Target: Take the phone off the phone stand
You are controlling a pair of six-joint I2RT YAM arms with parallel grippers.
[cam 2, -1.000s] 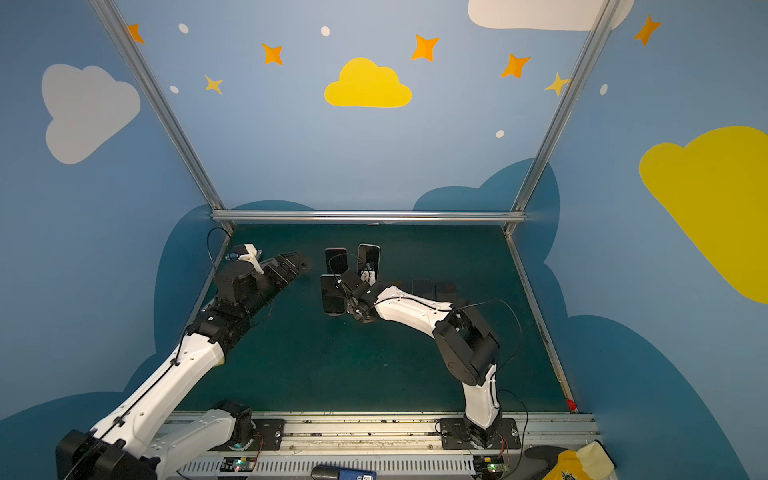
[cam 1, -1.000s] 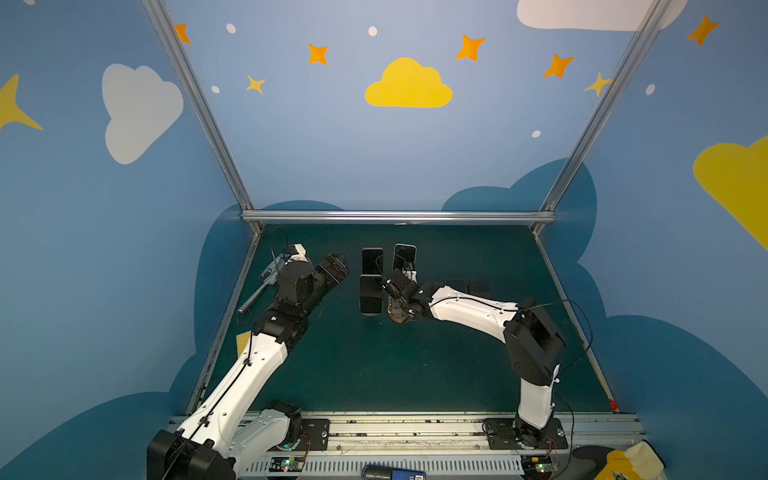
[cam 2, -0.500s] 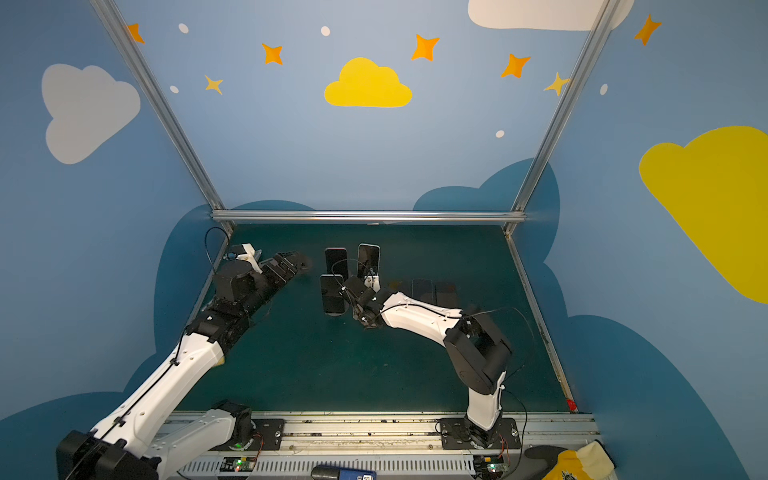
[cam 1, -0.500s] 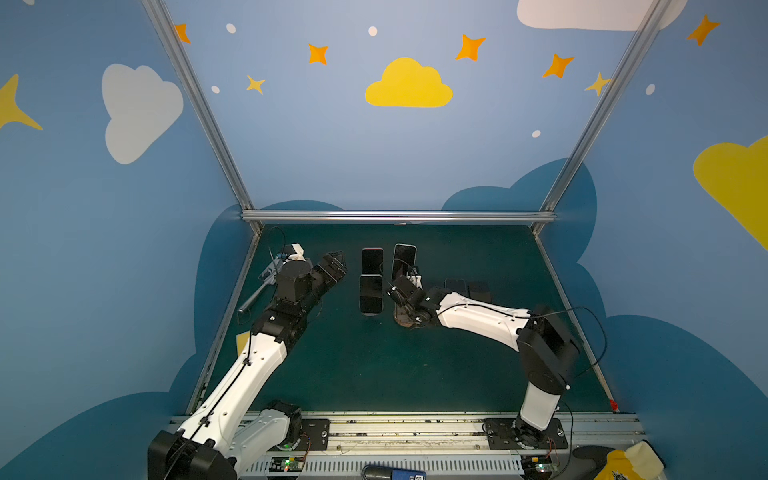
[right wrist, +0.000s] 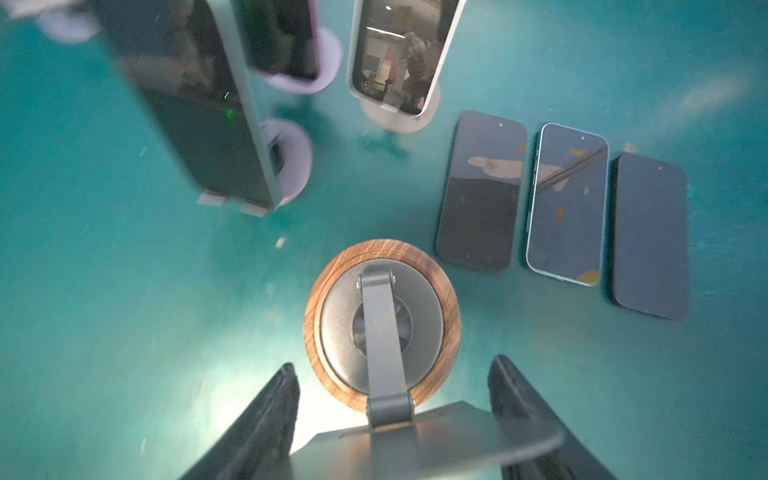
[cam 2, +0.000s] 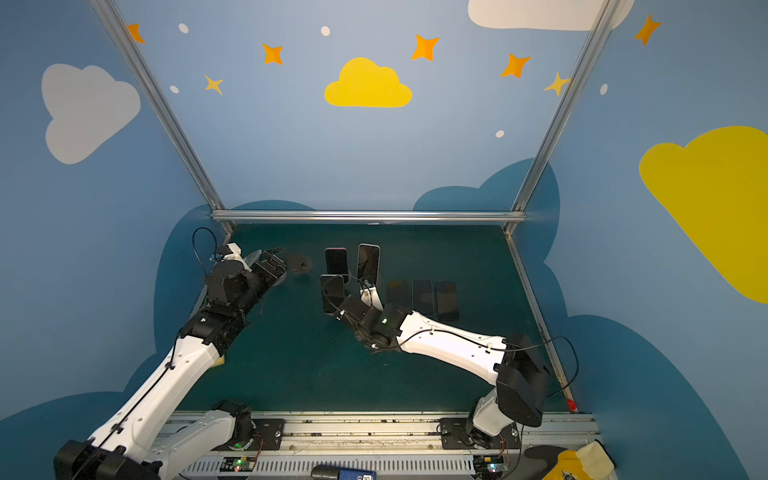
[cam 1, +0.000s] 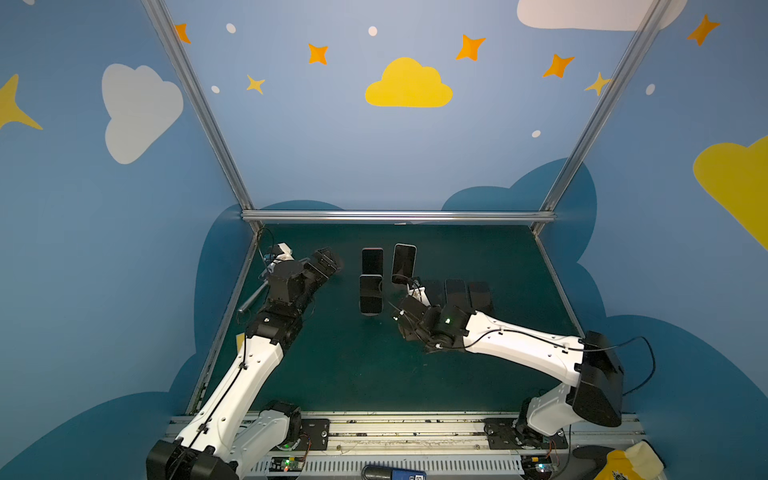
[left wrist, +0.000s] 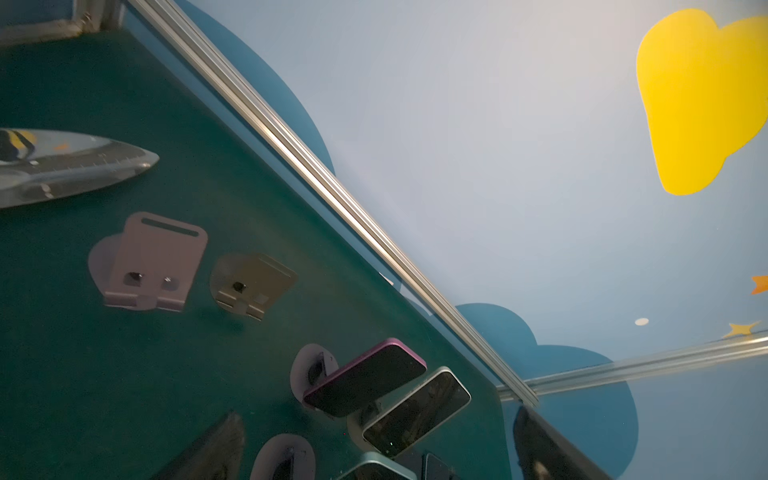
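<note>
From my console I see the right hand (right wrist: 392, 363) low over the green worktop (cam 1: 353, 365). It is closed on the tilted plate of the wood-ringed phone stand (right wrist: 336, 324), with one dark finger at each side edge of the plate. That wrist view is smeared, so I cannot judge how firm the contact is. Beyond that stand, three phones sit upright on stands of their own: a pink-edged phone (cam 1: 372, 261) and a pale-edged phone (cam 1: 404, 262) side by side at the back, and a third phone (cam 1: 370, 293) just in front of the pink one, propped on a lilac round base. Just beside the wood-ringed stand, three flat phones (right wrist: 567, 203) lie face up in a close row with dark screens. My left hand (cam 1: 328, 262) hangs above the worktop to the left of the standing phones, jaws spread wide. Its wrist camera shows a pinkish stand (left wrist: 153, 262) and a gold stand (left wrist: 253, 284) side by side on the worktop.
</note>
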